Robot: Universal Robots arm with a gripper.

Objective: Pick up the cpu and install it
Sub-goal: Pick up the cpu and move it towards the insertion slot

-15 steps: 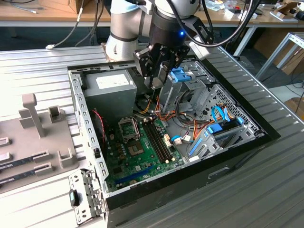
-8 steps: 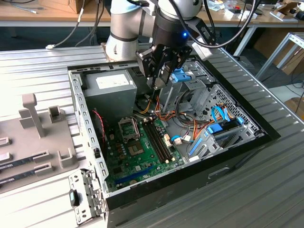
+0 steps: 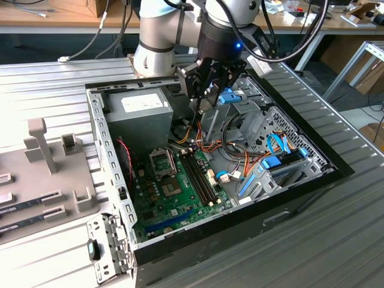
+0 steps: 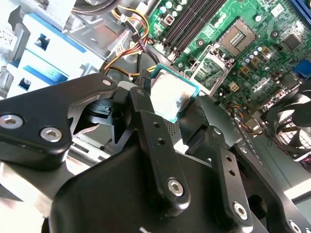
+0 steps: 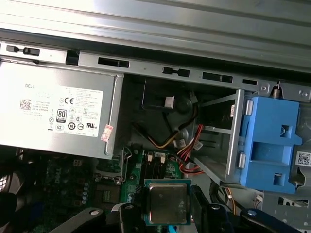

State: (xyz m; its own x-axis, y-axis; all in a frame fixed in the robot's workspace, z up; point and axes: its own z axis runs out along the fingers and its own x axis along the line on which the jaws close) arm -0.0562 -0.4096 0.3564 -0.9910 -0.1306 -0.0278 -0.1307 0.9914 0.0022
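Overhead, arm angled down, claw (image 3: 204, 105) clamping cpu (image 5: 167, 201) above mobo (image 3: 180, 193)

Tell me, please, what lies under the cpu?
The cpu, held in the tool, hangs above the green motherboard and wires; the spot directly beneath it is covered.

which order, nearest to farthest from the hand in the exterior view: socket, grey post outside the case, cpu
1. cpu: gripped in the hand, above the open case.
2. socket: inside the case, below the hand and toward the exterior view's left.
3. grey post: outside the case, far on the exterior view's left.
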